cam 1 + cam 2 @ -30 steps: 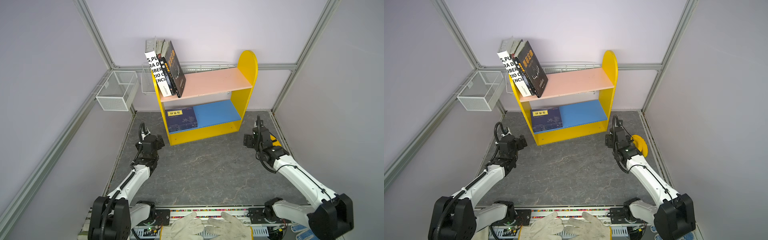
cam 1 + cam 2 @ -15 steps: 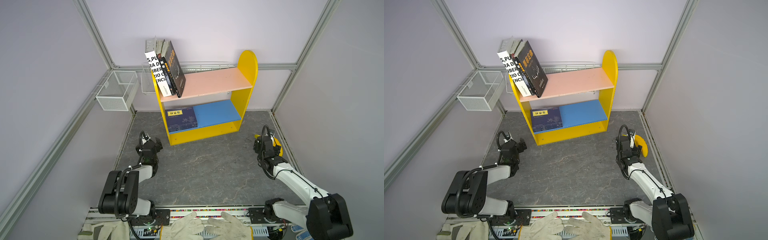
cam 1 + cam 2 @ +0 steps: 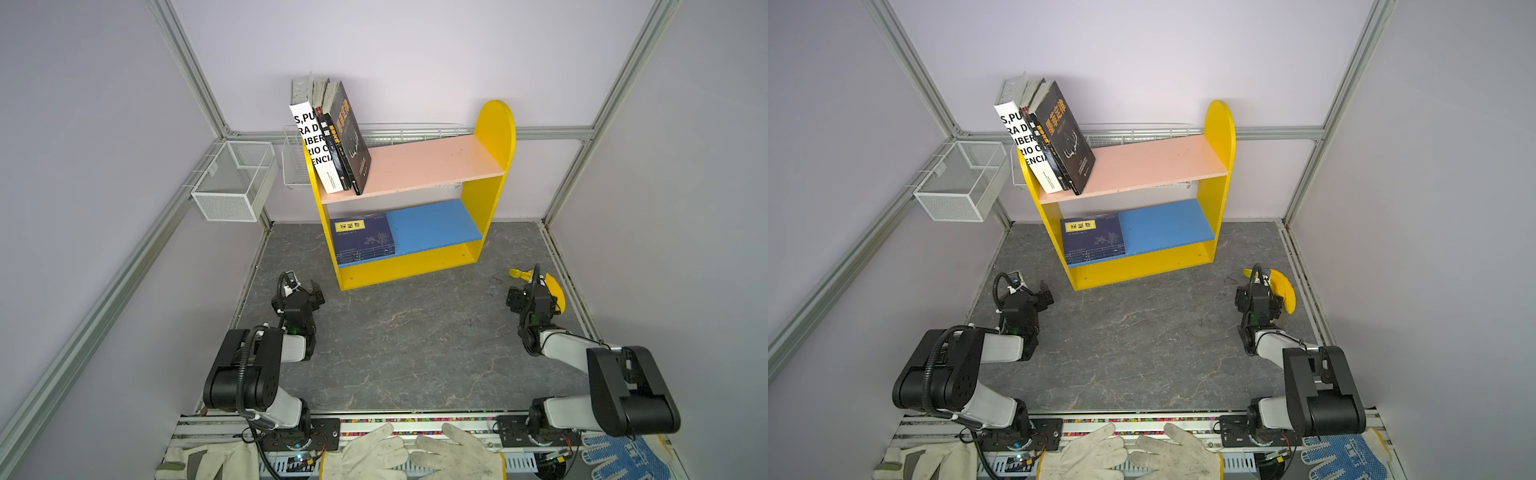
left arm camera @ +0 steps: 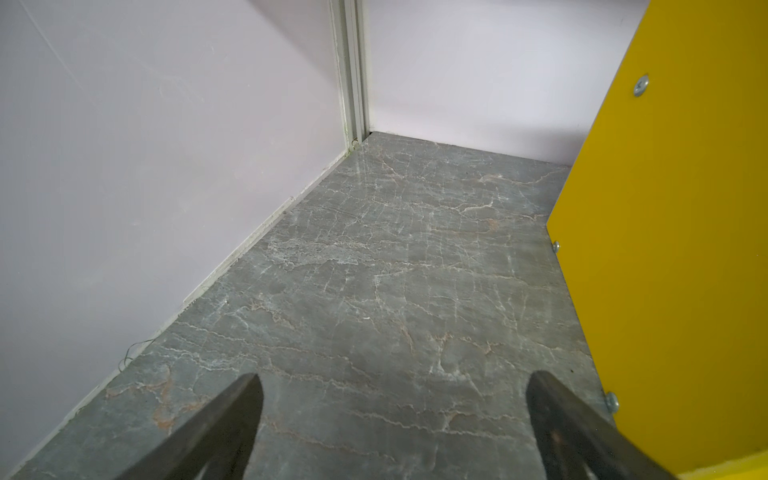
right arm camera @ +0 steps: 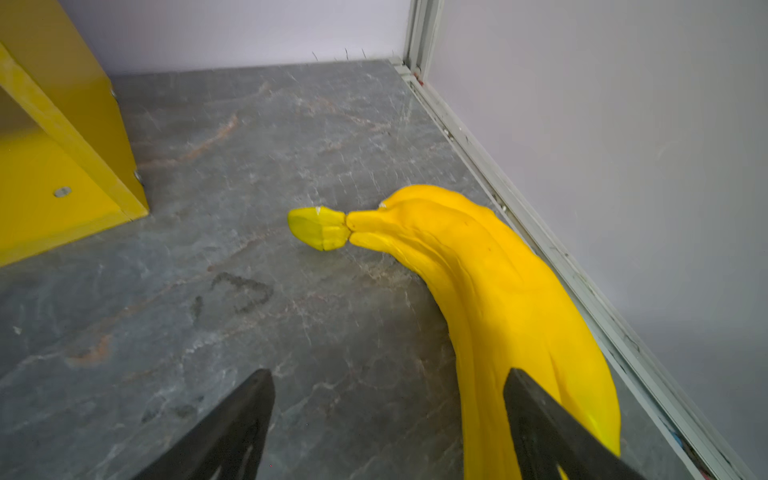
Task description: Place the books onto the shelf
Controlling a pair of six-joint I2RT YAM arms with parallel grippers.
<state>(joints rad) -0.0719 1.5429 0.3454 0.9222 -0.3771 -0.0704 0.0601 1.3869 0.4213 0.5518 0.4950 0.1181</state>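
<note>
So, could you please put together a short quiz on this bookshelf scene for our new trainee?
1. True or false: the navy-blue books lie flat in a stack on the blue lower board of the shelf.
2. What stands leaning on the pink upper board? A) a white book and black books; B) a wire basket; C) a work glove.
3. What yellow thing lies on the floor beside the open right gripper?

Key: 1 true; 2 A; 3 a banana.
</note>
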